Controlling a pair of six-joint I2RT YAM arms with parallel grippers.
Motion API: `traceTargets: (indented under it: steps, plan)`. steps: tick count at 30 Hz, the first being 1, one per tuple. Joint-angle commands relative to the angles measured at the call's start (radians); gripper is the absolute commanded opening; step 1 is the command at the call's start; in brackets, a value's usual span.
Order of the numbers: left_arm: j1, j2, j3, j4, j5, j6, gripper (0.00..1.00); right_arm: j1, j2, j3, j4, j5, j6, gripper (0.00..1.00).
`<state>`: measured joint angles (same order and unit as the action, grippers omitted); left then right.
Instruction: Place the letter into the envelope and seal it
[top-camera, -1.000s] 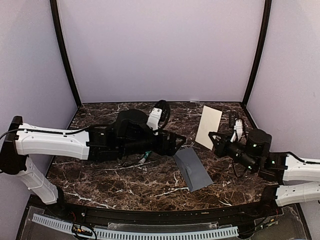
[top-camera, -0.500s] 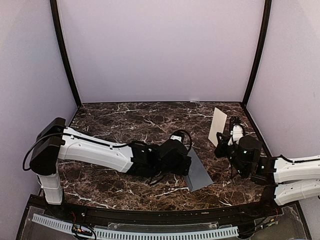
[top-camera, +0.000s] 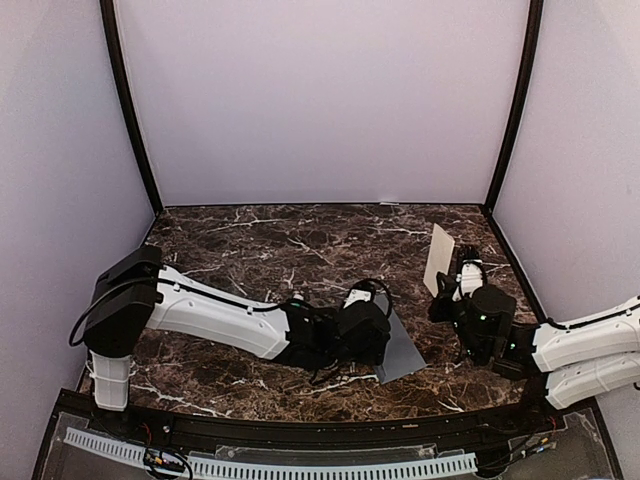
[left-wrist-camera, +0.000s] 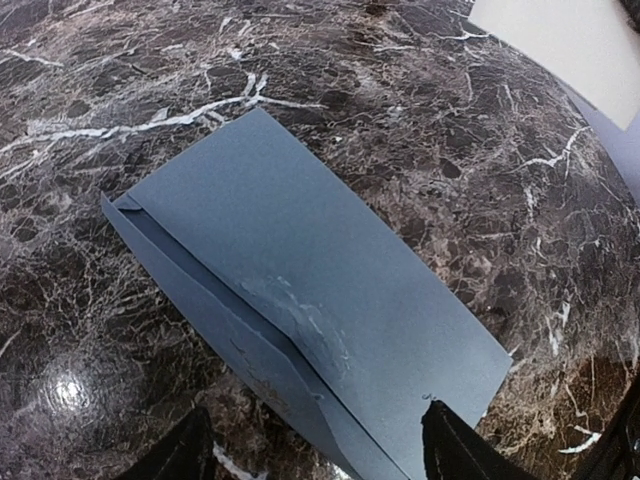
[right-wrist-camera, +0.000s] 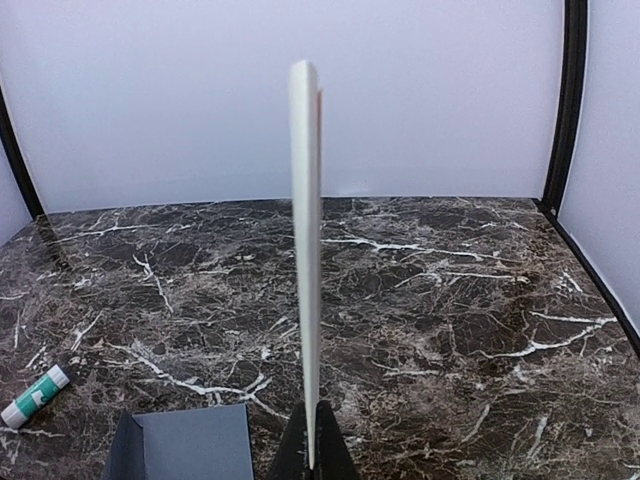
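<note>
— Tan letter (right-wrist-camera: 306, 260): is it inside?
— No. The right gripper (right-wrist-camera: 310, 452) pinches it upright, apart from the envelope (left-wrist-camera: 300, 300) lying flat on the marble table (left-wrist-camera: 480, 160).
— Left gripper (left-wrist-camera: 312, 455)?
— Jaws spread over the envelope's edge. Inserting and sealing remain.

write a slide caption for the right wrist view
The right tool pinches the letter upright, edge-on to the camera; envelope and glue stick lie on the table.

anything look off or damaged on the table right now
Yes: the envelope, lying flat on the table, has a shiny rippled smear beside its flap crease, perhaps glue or a wrinkle. The letter stands on edge in the right pincer; nothing else stands out.
</note>
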<state>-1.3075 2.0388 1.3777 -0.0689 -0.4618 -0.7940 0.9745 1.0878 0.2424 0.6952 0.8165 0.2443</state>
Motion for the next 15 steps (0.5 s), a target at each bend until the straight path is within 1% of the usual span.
traceTargets:
  steps: [1, 7, 11, 13, 14, 15]
  plan:
    - [-0.009, 0.035, 0.047, -0.005, -0.013, -0.031, 0.69, 0.005, -0.001, -0.011, 0.086, 0.026, -0.010, 0.00]
    - [-0.009, 0.074, 0.062, -0.001, -0.019, -0.050, 0.66, 0.005, 0.013, -0.002, 0.087, 0.022, -0.016, 0.00]
    - [-0.008, 0.094, 0.079, -0.022, -0.042, -0.055, 0.61, 0.005, 0.012, -0.004, 0.087, 0.023, -0.016, 0.00]
    - [-0.009, 0.097, 0.082, -0.030, -0.057, -0.063, 0.56, 0.005, 0.011, -0.006, 0.089, 0.021, -0.017, 0.00]
    - [-0.009, 0.098, 0.082, -0.038, -0.067, -0.065, 0.51, 0.004, 0.011, -0.006, 0.089, 0.020, -0.017, 0.00]
    - [-0.009, 0.099, 0.082, -0.041, -0.073, -0.069, 0.44, 0.004, 0.011, -0.006, 0.090, 0.019, -0.018, 0.00]
